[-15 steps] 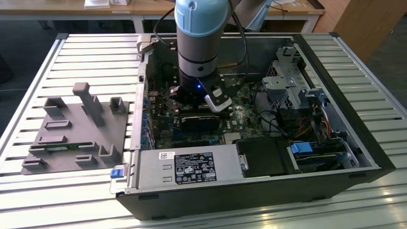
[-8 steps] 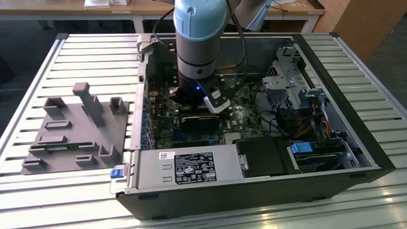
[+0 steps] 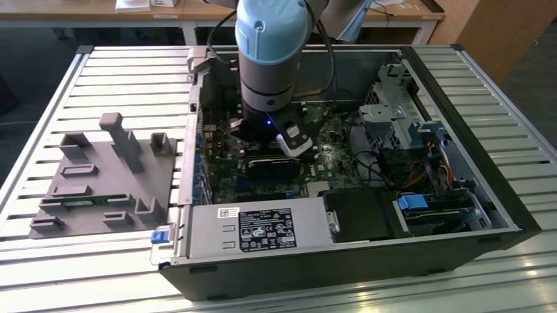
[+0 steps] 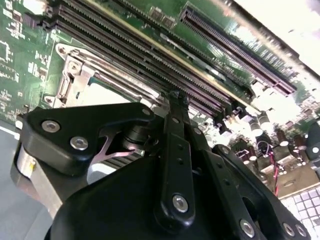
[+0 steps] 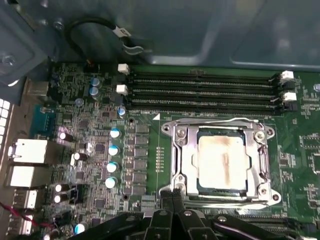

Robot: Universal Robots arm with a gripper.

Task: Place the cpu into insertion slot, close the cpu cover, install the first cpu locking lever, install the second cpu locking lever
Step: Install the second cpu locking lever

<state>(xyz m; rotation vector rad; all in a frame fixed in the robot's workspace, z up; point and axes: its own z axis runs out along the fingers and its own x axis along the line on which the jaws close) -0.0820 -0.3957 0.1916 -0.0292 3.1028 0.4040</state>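
Note:
In the first wrist view the cpu (image 5: 222,162) lies flat in the insertion slot (image 5: 222,131), pale face up with a tan streak. The silvery cpu cover (image 5: 187,160) lies down around it, the chip showing through its window. Thin wire levers (image 5: 220,120) run along two sides of the frame. My gripper (image 5: 172,193) hovers at the socket's near corner, its black fingers pressed together with nothing seen between them. In the second wrist view the gripper (image 4: 175,97) sits just beside the cover (image 4: 75,75). The exterior view shows the gripper (image 3: 261,145) low inside the open computer case.
Long black memory slots (image 5: 200,90) run beside the socket. Capacitors (image 5: 114,150) and rear ports (image 5: 27,160) stand nearby. In the exterior view a power supply (image 3: 252,228) and drive cage (image 3: 409,124) flank the board; a grey fixture tray (image 3: 104,176) lies outside the case.

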